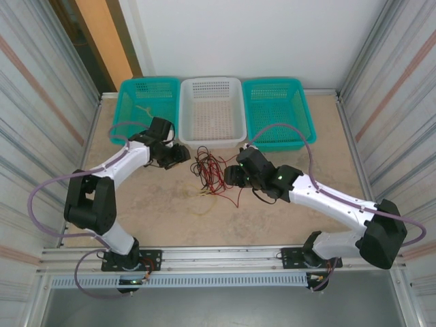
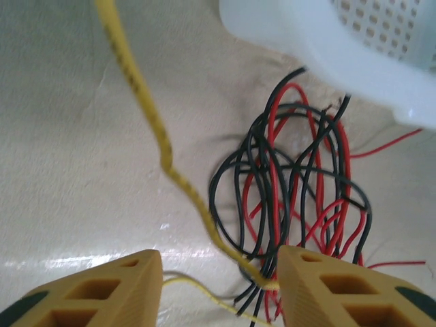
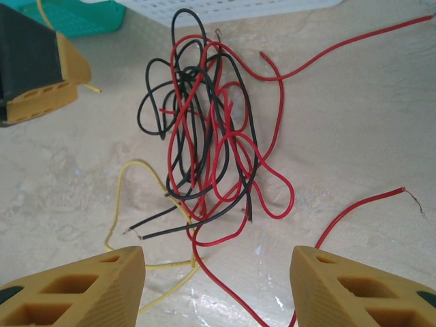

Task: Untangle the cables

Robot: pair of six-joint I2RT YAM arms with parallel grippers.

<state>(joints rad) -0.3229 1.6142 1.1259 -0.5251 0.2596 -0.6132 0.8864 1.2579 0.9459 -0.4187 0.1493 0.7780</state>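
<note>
The cables [image 1: 210,170] lie in a red and black tangle on the table in front of the white basket [image 1: 184,109]. My left gripper [image 1: 181,155] hovers at the tangle's left side. In the left wrist view the tangle [image 2: 293,184] sits ahead of the left gripper [image 2: 220,272], whose jaws stand apart. A yellow cable [image 2: 163,146] slants down across the gap and rests against the inner face of the right finger [image 2: 300,279]. My right gripper [image 1: 231,176] stands open at the tangle's near right. From the right wrist the tangle [image 3: 204,136] lies beyond the right gripper [image 3: 218,272], and a red strand runs across the table between the fingers.
A teal basket [image 1: 129,102] stands left of the white one, another teal basket [image 1: 303,116] right of it. A yellow loop [image 3: 122,184] lies near the tangle's near left. A loose red cable [image 3: 354,204] curls at the right. Metal walls close both sides.
</note>
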